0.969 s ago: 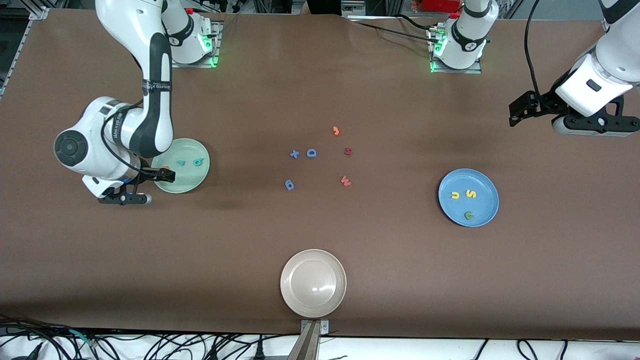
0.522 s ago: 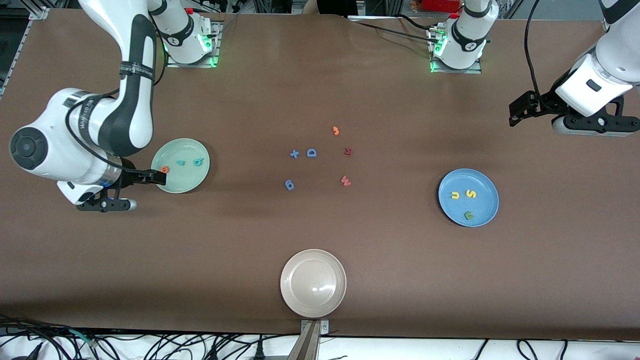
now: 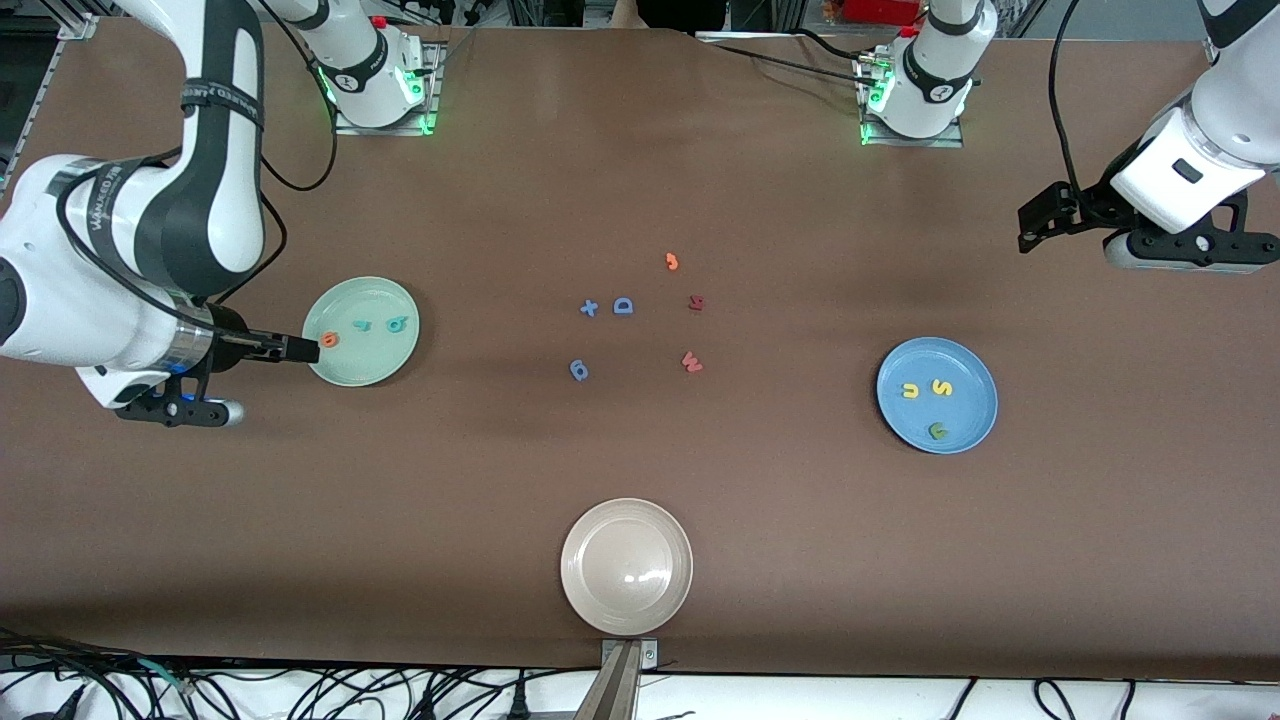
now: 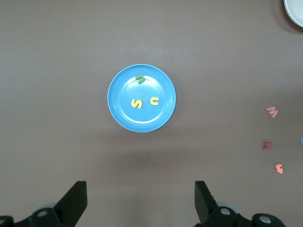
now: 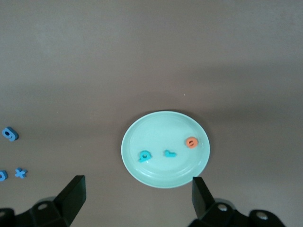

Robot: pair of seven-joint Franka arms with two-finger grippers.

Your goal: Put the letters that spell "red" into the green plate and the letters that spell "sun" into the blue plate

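Brown worktop is seen carrying three plates and twelve foam letters. The right gripper is held up over the rim of the green plate at the right arm's end, its fingers spread open and empty. The left gripper is held over bare worktop at the left arm's end, farther from the front camera than the blue plate; its fingers are open and empty, and that arm is waiting.

Three letters are counted in the green plate: an orange "e", a teal "r" and a teal "d". Three are counted in the blue plate: a yellow "u", a yellow "s" and a green "n".

The beige plate stands empty at the worktop edge nearest the front camera.

Six loose letters lie mid-worktop: three blue ones, two dark red ones and one orange.
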